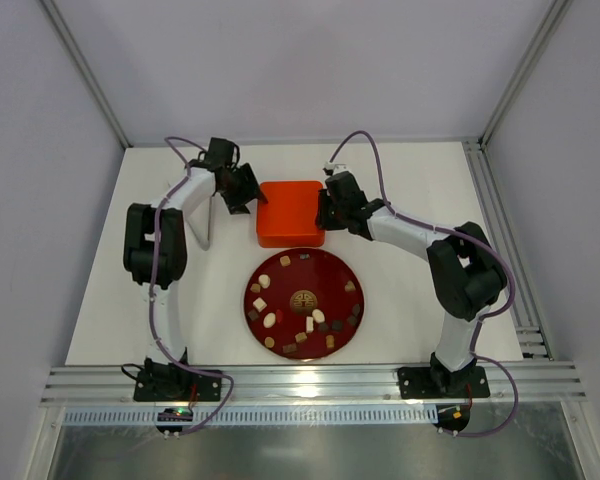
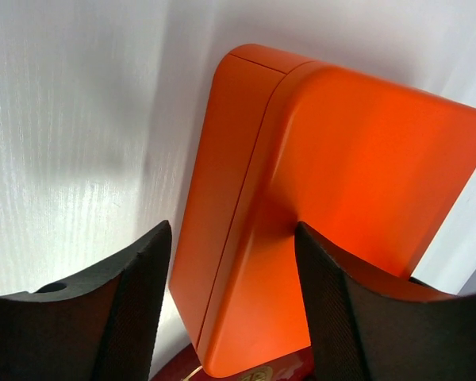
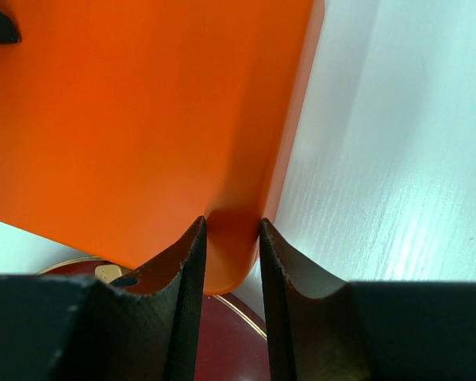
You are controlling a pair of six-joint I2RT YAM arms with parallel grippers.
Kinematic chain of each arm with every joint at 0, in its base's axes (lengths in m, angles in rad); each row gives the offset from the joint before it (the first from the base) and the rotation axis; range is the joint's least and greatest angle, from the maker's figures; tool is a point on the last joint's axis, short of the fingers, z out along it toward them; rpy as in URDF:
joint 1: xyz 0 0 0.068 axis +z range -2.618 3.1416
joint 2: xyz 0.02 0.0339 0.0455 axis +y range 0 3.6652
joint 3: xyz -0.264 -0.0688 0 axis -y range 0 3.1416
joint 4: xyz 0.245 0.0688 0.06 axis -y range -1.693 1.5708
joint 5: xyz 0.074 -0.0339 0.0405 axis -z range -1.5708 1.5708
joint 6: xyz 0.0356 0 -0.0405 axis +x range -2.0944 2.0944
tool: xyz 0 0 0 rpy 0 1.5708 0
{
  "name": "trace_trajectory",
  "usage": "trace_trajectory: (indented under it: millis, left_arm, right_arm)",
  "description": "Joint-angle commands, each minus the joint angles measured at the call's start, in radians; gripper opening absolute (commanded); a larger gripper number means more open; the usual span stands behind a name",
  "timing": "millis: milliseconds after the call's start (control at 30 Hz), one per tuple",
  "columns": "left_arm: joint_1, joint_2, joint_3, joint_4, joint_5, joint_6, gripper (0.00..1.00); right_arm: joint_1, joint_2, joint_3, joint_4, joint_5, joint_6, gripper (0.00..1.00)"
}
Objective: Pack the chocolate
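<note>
- Flanking the orange box [image 1: 291, 212] from both sides, the two arms meet at the middle of the white table [image 1: 420, 200], and the box looks shut, its lid seam showing in the left wrist view
- the right gripper [image 3: 232, 226] has its fingers drawn close together and pinched on the near right corner of the box, orange filling the narrow gap between them
- the left gripper [image 2: 232, 238] stands with its fingers wide apart at the left side of the box, whose corner sits in the gap; whether either pad touches it cannot be told
- the chocolate [image 1: 270, 320] lies as small dark, tan and cream pieces scattered on a round dark red plate [image 1: 325, 272], none in the box yet
- the plate sits on the near side of the box, towards the arm bases, its far rim right against the box's near edge, so from either gripper the pieces lie back and inward
- the box is close to square, a little wider from left to right, so the grippers are at its short ends
- more pieces crowd the left and near arcs of the plate, which likely favours the left arm, though both are about equally close
- the lid probably has to come off first
- the table is smooth and pale, closed in by white walls with metal posts, and a rail runs along the near edge
</note>
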State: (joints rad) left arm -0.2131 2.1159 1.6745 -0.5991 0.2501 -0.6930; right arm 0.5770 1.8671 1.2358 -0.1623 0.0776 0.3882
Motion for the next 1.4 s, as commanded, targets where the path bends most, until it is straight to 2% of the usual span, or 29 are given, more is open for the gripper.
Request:
trace_trajectory:
  millis: [0, 133, 167, 267, 333, 400, 567, 733, 967, 1067, 1267, 1367]
  left_arm:
    - [-0.006, 0.062, -0.067, -0.198, -0.118, 0.111, 0.63]
    - [-0.006, -0.019, -0.133, -0.185, -0.089, 0.127, 0.66]
    - [-0.006, -0.031, -0.165, -0.174, -0.074, 0.127, 0.66]
    - [-0.006, -0.080, -0.214, -0.159, -0.038, 0.127, 0.66]
    - [-0.006, -0.129, -0.258, -0.125, 0.006, 0.121, 0.68]
    - [-0.006, -0.157, -0.272, -0.117, 0.024, 0.119, 0.68]
    - [-0.009, -0.200, -0.289, -0.160, 0.037, 0.139, 0.58]
    - [-0.031, -0.201, -0.323, -0.201, -0.035, 0.161, 0.49]
    - [-0.081, -0.129, -0.335, -0.252, -0.155, 0.187, 0.29]
    - [-0.104, -0.090, -0.325, -0.277, -0.209, 0.199, 0.29]
    - [-0.112, -0.054, -0.322, -0.280, -0.230, 0.199, 0.31]
    - [-0.112, -0.051, -0.318, -0.280, -0.236, 0.196, 0.32]
  right_arm:
    - [0.030, 0.142, -0.079, -0.312, -0.012, -0.040, 0.25]
    - [0.008, 0.124, -0.065, -0.284, -0.059, -0.041, 0.36]
    - [-0.011, 0.124, -0.064, -0.263, -0.115, -0.034, 0.39]
    - [-0.031, 0.124, -0.049, -0.247, -0.173, -0.031, 0.40]
    - [-0.042, 0.127, -0.032, -0.247, -0.183, -0.032, 0.43]
    - [-0.046, 0.127, -0.026, -0.247, -0.197, -0.035, 0.43]
    - [-0.068, 0.127, -0.019, -0.240, -0.217, -0.034, 0.44]
    - [-0.081, 0.115, -0.021, -0.227, -0.225, -0.029, 0.44]
    - [-0.083, 0.106, -0.004, -0.238, -0.214, -0.034, 0.43]
    - [-0.083, 0.106, -0.007, -0.235, -0.214, -0.032, 0.43]
    - [-0.082, 0.115, -0.033, -0.230, -0.197, -0.032, 0.43]
    - [-0.085, 0.095, -0.074, -0.221, -0.182, -0.029, 0.39]
